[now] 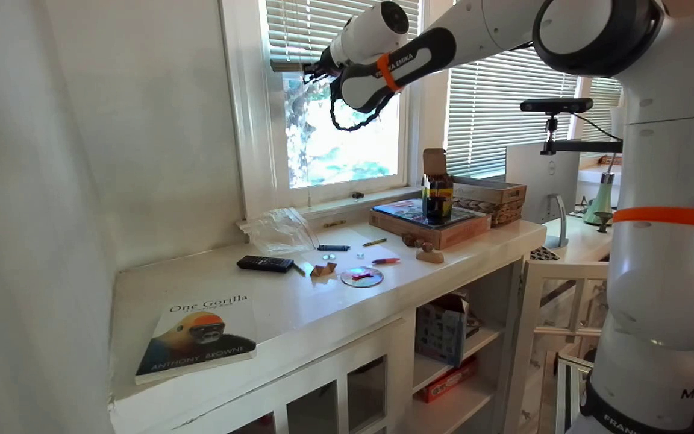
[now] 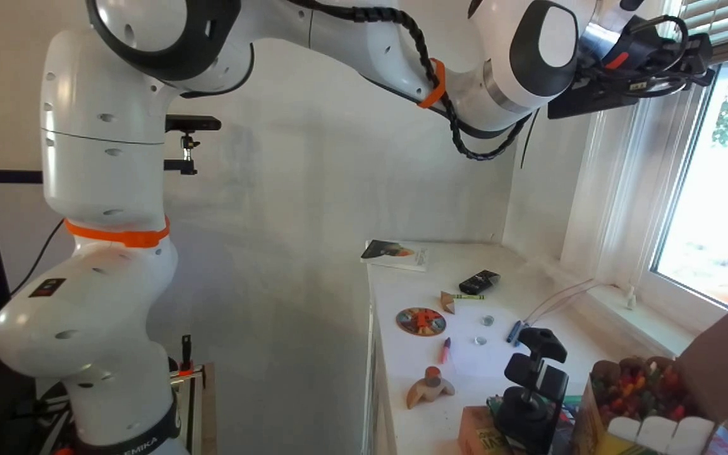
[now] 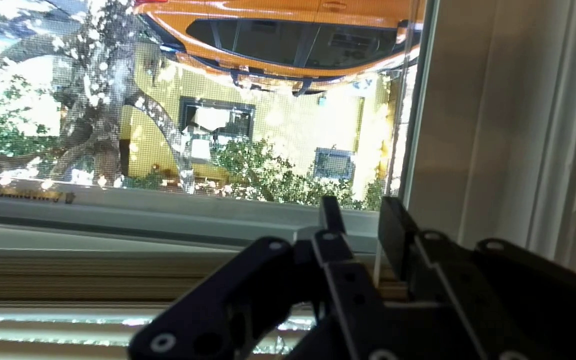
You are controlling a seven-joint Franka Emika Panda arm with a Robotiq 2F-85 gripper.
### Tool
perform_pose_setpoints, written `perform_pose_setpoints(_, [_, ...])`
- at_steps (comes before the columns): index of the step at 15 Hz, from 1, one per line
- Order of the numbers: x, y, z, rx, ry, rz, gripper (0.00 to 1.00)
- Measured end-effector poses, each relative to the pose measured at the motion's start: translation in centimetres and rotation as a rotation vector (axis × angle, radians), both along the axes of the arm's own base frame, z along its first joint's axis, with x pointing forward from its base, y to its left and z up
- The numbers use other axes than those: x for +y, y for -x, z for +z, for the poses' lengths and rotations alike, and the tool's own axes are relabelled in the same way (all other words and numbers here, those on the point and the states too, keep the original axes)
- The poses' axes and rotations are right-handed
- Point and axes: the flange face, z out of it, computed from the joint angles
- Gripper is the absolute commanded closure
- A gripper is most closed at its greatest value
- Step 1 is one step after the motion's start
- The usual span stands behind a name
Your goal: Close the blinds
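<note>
The white venetian blind (image 1: 299, 30) covers the upper part of the white-framed window, and bare glass shows below its bottom rail. Its lower slats also show at the top right of an exterior view (image 2: 727, 18). The wrist view is upside down and shows the stacked lower slats and rail (image 3: 93, 277) below the glass. My gripper (image 3: 360, 212) is partly open, with a visible gap between the fingertips. A thin white cord (image 3: 378, 265) passes between the fingers in that view; it appears unclamped. In both exterior views, my gripper (image 1: 311, 73) (image 2: 705, 60) is close to the rail's wall-side end.
The counter (image 1: 299, 307) below holds a book (image 1: 202, 337), a remote (image 1: 264, 263), a plastic bag (image 1: 281, 232), crayons and a disc (image 1: 362, 276). A game box with a crayon box (image 1: 437, 199) and a basket (image 1: 497, 199) stand near the window. The window frame (image 3: 488, 125) borders the gripper.
</note>
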Motion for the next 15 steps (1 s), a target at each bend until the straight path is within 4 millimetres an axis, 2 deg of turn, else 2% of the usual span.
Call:
perform_pose_setpoints(1, [-0.1,-0.2,-0.1,-0.004,-0.002,0.001,0.49])
perform_pose_setpoints(4, [-0.1,-0.7,-0.5,-0.014,-0.008,0.009,0.39])
perform_pose_setpoints(5, [0.1,-0.9,-0.6,-0.014,-0.012,0.013,0.45])
perform_pose_setpoints(7, [0.5,-1.2,-0.7,-0.015,-0.018,0.022,0.48])
perform_pose_setpoints(8, [0.7,-1.3,-0.7,-0.016,-0.023,0.026,0.41])
perform_pose_setpoints(9, [0.8,-1.4,-0.7,-0.019,-0.027,0.029,0.43])
perform_pose_setpoints(11, [0.9,-1.7,-0.5,-0.026,-0.032,0.030,0.37])
perform_pose_setpoints(12, [0.7,-1.7,-0.3,-0.030,-0.031,0.027,0.41])
perform_pose_setpoints(13, [0.4,-1.8,-0.2,-0.035,-0.029,0.023,0.38])
perform_pose_setpoints(15, [-0.4,-2.0,0.1,-0.044,-0.024,0.011,0.41])
